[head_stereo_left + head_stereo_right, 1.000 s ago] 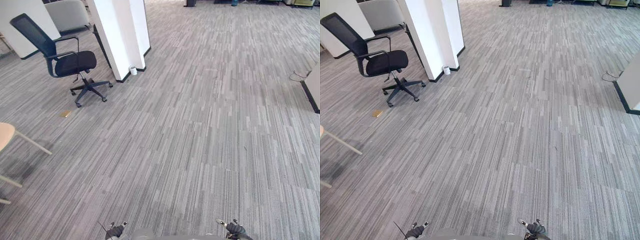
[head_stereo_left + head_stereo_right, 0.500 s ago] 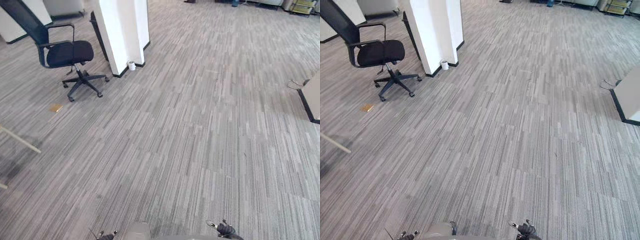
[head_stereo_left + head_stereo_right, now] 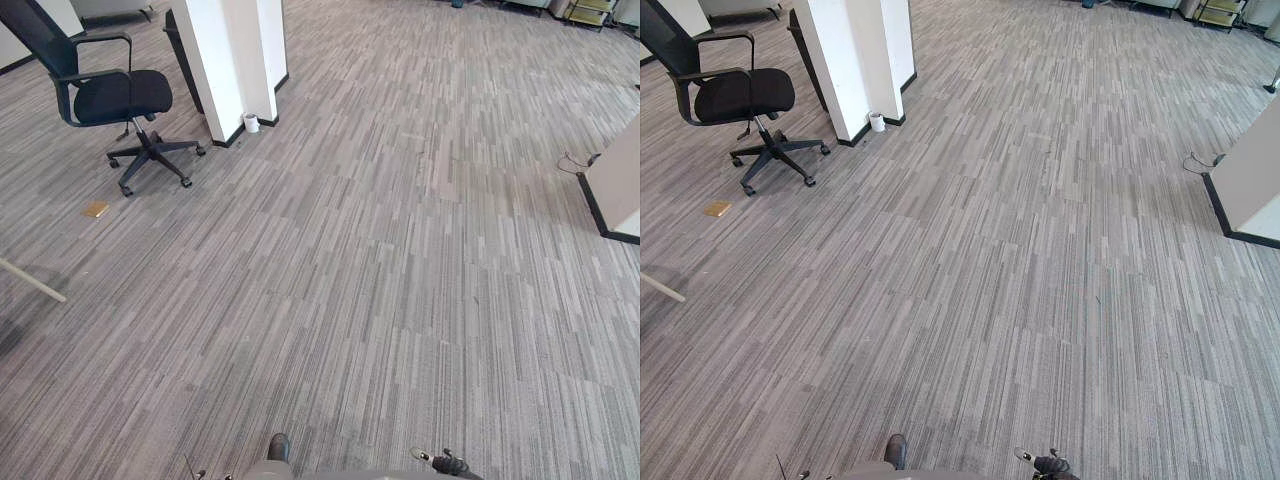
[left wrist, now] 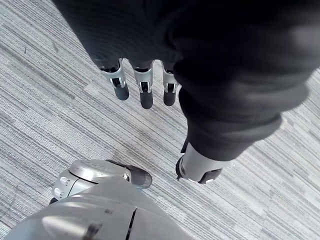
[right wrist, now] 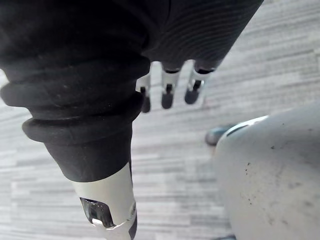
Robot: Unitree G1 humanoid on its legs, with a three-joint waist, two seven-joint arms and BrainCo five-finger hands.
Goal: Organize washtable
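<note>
Open grey striped carpet floor (image 3: 400,250), both hands loose.
A white pillar (image 3: 225,55) and a black office chair (image 3: 115,100) stand upper left; the left hand (image 4: 146,92) and right hand (image 5: 167,92) hang above the carpet, fingers relaxed, gripping nothing; a small white cup (image 3: 251,123) sits at the pillar's foot.

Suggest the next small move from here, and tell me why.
Probably turn a little to look for the washtable. Ahead lies grey carpet, with an office chair and a white pillar far left and a pale cabinet at the right edge. The left hand and right hand hang open and empty, so nothing is ready to handle.
</note>
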